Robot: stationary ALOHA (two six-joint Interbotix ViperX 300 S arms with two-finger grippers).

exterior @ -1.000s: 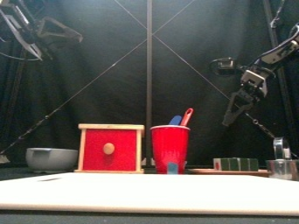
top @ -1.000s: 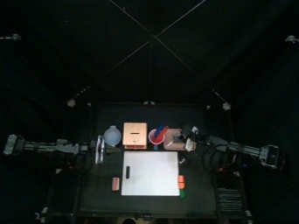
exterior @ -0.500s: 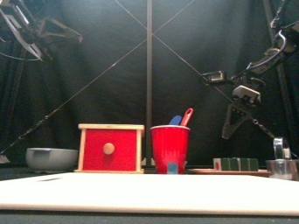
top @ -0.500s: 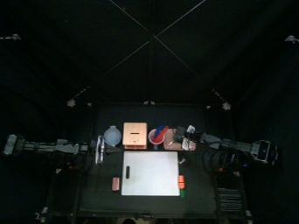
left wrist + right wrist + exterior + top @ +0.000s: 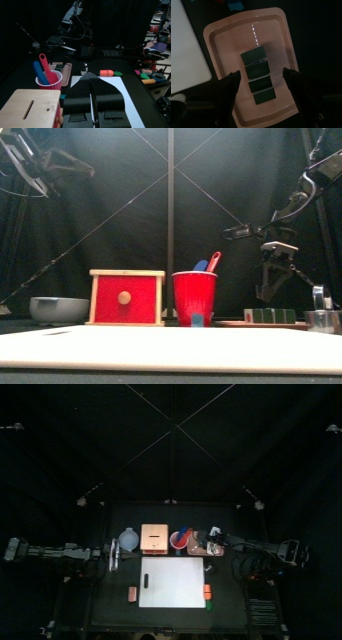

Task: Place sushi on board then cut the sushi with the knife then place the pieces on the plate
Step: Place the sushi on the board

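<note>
Four dark green toy sushi blocks (image 5: 258,76) are lined up on the flat pink tray (image 5: 234,40). The right gripper (image 5: 273,288) is held above them, jaws spread; the left gripper (image 5: 93,82) is pressed together.

The flat pink plastic tray (image 5: 228,47) is glossy, with a bright streak of light on its smooth floor. The dark green blocks of the toy sushi roll (image 5: 258,75) are smooth, with a dull sheen. The white cutting board (image 5: 160,348) looks smooth and matt. The pale wooden box (image 5: 40,100) shows bare wood, and its red drawer front (image 5: 127,298) is painted flat. The red cup (image 5: 195,293) looks like smooth plastic with a slight sheen. The round metal cutter (image 5: 322,320) glints faintly. The black back curtain (image 5: 120,208) is matt cloth.
</note>
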